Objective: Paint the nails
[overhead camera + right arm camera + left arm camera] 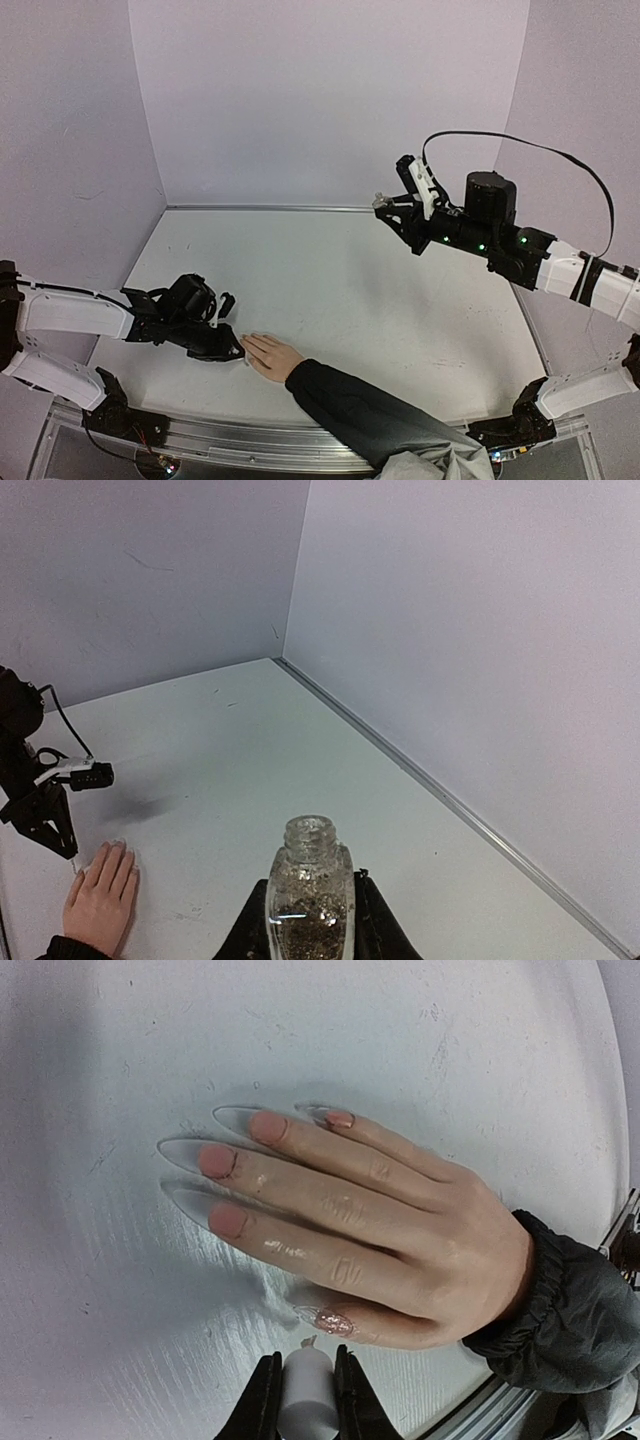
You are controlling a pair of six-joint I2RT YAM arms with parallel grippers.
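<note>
The nails point(215, 1160) sit on a hand point(400, 1250) lying flat, palm down, on the table point(330, 290) close to its near edge, left of the middle, pointing toward the left edge. Each is long and pointed, with a clear tip resting on the table. Three show matte pink at the base. The thumb nail point(328, 1321) carries pinkish glitter. The little-finger nail point(340, 1118) is pink at the base with a slight sheen.
</note>
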